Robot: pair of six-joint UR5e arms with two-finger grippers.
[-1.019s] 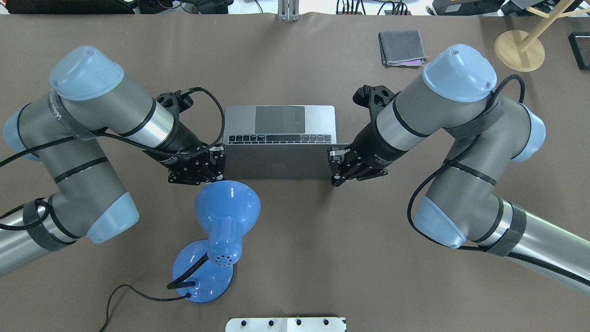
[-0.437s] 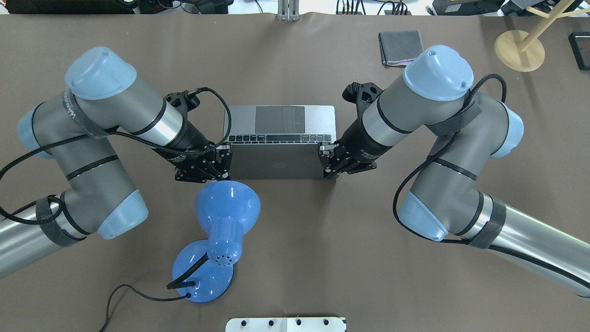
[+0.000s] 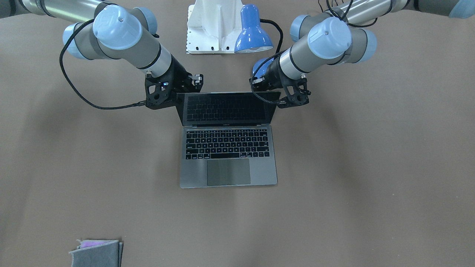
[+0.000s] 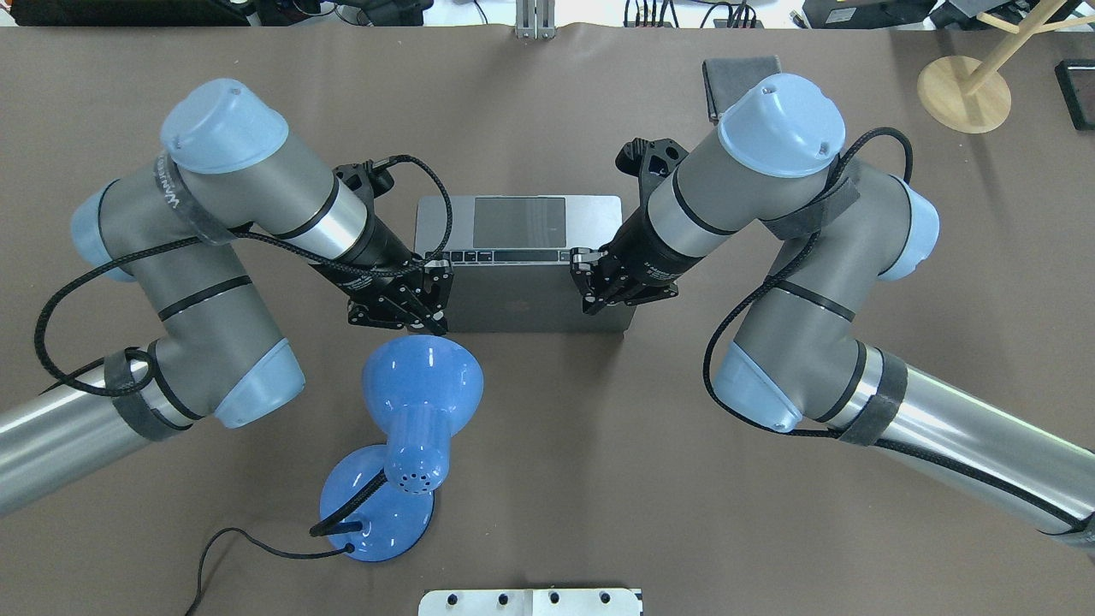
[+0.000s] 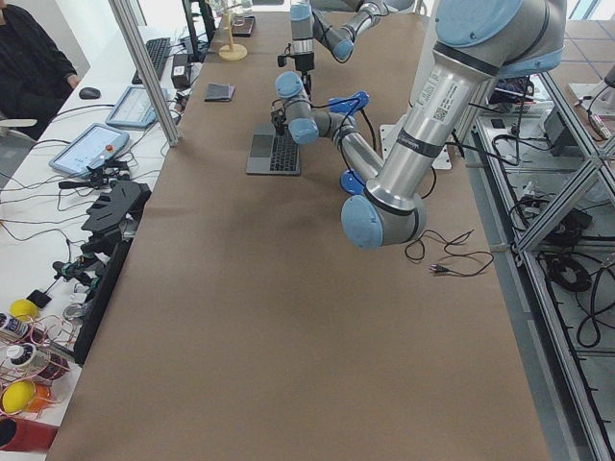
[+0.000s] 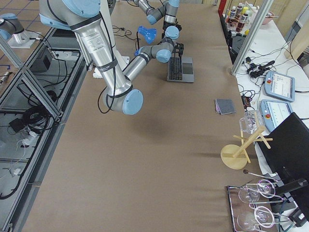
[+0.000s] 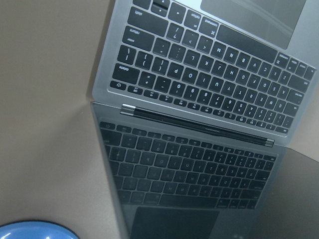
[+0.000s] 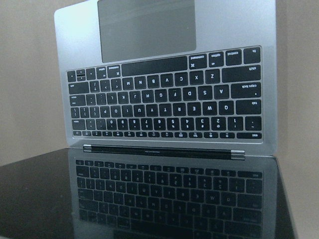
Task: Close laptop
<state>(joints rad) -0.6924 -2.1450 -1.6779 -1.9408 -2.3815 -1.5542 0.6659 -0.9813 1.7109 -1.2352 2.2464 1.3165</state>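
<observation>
The space-grey laptop [image 4: 520, 221] stands open mid-table with its lid [image 4: 526, 301] upright and leaning slightly back towards the robot's side. Its black keys and dark screen show in the front view [image 3: 228, 148] and in both wrist views [image 7: 209, 74] [image 8: 164, 99]. My left gripper [image 4: 436, 296] is at the lid's left edge, behind the back of the lid, and looks open. My right gripper [image 4: 583, 282] is over the back of the lid near its right edge and also looks open. In the front view the left gripper [image 3: 258, 83] and right gripper [image 3: 197, 82] flank the lid's top corners.
A blue desk lamp [image 4: 417, 381] stands close behind the lid on my left side, its shade almost under the left gripper. A grey folded cloth [image 4: 734, 68] lies far right, and a wooden stand [image 4: 962, 92] is at the far right corner. A white base plate [image 4: 530, 601] is at the near edge.
Both arms have moved inward: the left gripper went right and the right gripper went left, both only a little, still near the lid's side edges. The lid's angle looks about the same.
</observation>
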